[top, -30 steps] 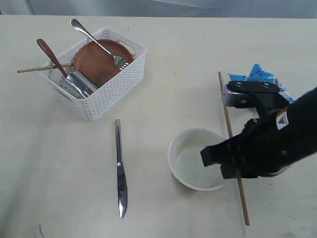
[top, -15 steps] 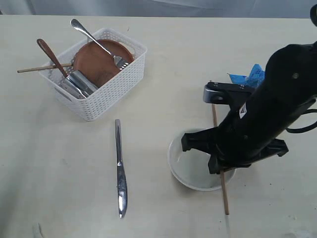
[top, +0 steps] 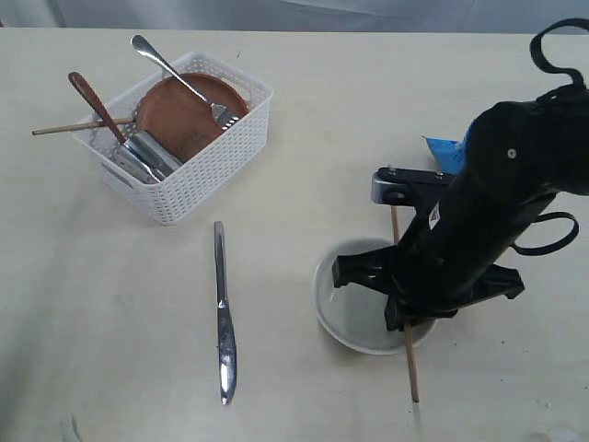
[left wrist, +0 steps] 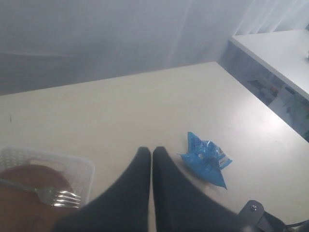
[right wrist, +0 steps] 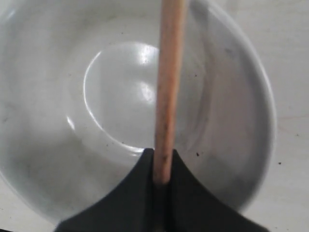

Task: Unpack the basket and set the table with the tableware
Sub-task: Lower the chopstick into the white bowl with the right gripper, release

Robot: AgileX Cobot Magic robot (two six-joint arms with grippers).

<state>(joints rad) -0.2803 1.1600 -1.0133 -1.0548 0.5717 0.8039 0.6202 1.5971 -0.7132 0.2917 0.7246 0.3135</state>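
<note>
Your right gripper (right wrist: 162, 157) is clamping a wooden chopstick (top: 412, 368) across the off-white bowl (top: 324, 299). Your left gripper (left wrist: 152, 157) is hanging with fingers pressed together. The white basket (top: 189, 193) is sitting well apart on the table (top: 110, 322).

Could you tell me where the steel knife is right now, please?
In the exterior view the knife lies flat on the table, left of centre, below the basket and left of the bowl, touching neither.

The jaws meet above the table (left wrist: 120, 106); fork (left wrist: 58, 195) in basket (left wrist: 58, 157), blue packet (left wrist: 205, 162) apart
</note>
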